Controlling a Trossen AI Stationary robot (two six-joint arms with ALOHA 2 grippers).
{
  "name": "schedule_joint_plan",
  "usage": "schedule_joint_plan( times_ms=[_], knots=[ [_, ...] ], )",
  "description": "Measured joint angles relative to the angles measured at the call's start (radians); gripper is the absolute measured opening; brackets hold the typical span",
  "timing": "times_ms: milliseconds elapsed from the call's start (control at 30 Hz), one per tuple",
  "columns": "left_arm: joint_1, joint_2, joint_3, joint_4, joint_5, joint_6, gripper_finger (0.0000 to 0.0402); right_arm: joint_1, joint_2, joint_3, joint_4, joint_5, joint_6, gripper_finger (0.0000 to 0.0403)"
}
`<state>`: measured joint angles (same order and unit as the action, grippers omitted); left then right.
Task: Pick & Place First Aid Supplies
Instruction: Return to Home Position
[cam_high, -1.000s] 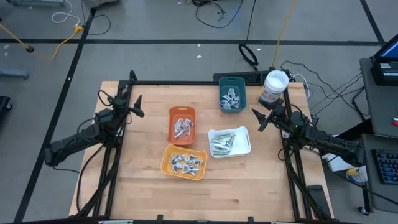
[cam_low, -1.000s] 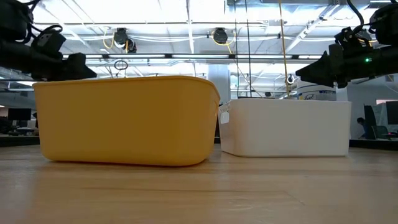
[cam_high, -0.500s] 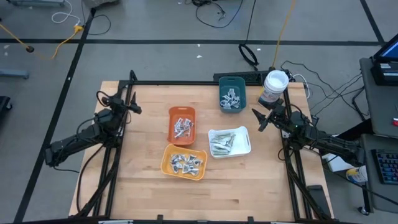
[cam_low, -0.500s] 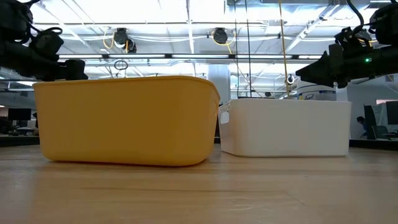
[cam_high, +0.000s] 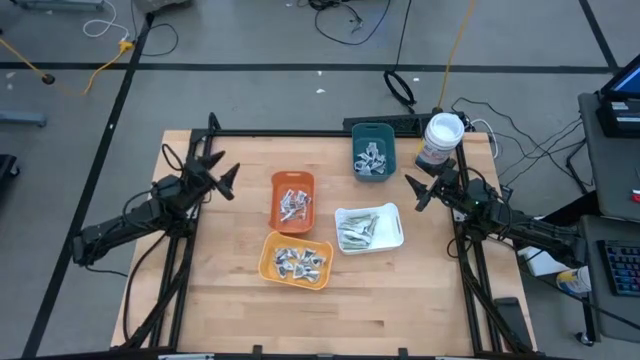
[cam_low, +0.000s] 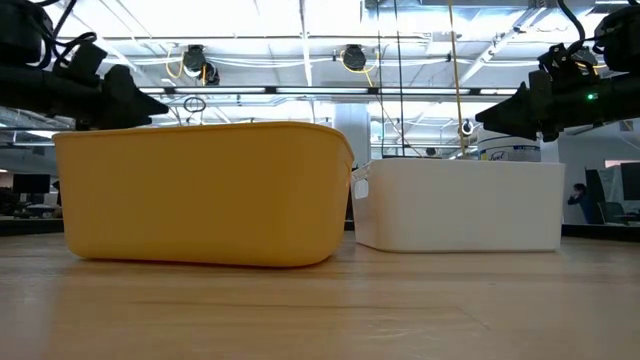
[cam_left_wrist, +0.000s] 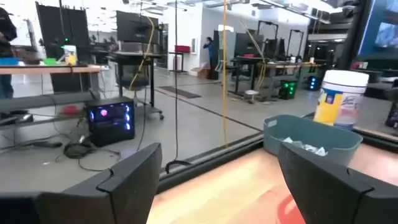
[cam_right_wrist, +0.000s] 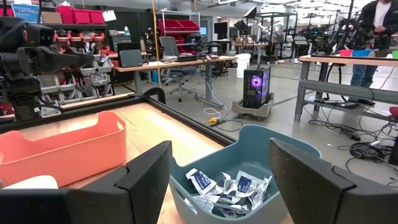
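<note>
Left gripper (cam_high: 229, 181): over the left part of the table (cam_high: 380, 300), near the orange tray's left side and raised above the wood. Its 2 fingers are spread apart and empty.

Orange tray (cam_high: 275, 203): left of centre, long side running away from the front edge. It holds a loose pile of silvery sachets (cam_high: 294, 205).

Yellow tray (cam_high: 268, 262): just in front of the orange tray and slightly turned. It holds more sachets, heaped in the middle. In the low view its wall fills the left half of the picture.

White tray (cam_high: 392, 236): just right of the 2 trays above, close to the yellow one. It holds slim pale green-white strips (cam_high: 356, 232) lying in a bundle.

Teal tray (cam_high: 373, 131): at the far edge, behind the white tray and well apart from it. It holds sachets with blue marks, seen plainly in the right wrist view.

White tub (cam_high: 441, 140): upright with a blue label, just right of the teal tray.

Right gripper (cam_high: 412, 193): over the table's right side, between the white tray and the right edge, in front of the tub. Its fingers are parted wide and grasp nothing.
</note>
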<state>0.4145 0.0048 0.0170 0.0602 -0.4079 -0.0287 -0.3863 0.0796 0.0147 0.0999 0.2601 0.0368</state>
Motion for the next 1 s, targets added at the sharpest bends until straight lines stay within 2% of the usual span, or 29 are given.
schedule_joint_plan(
  times_ms=[233,467,833,1000],
  knots=[
    [0.006,0.001,0.0,-0.002,-0.033,0.086,0.0317,0.0,0.0,0.0,0.0,0.0,0.0,0.0263],
    [0.006,0.002,0.0,-0.002,-0.035,0.051,0.0308,0.0,0.0,0.0,0.0,0.0,0.0,0.0263],
    [0.006,0.002,0.0,-0.003,-0.037,0.049,0.033,0.0,0.0,0.0,0.0,0.0,0.0,0.0263],
    [0.006,0.002,0.0,-0.003,-0.037,0.049,0.0327,0.0,0.0,0.0,0.0,0.0,0.0,0.0263]
  ],
)
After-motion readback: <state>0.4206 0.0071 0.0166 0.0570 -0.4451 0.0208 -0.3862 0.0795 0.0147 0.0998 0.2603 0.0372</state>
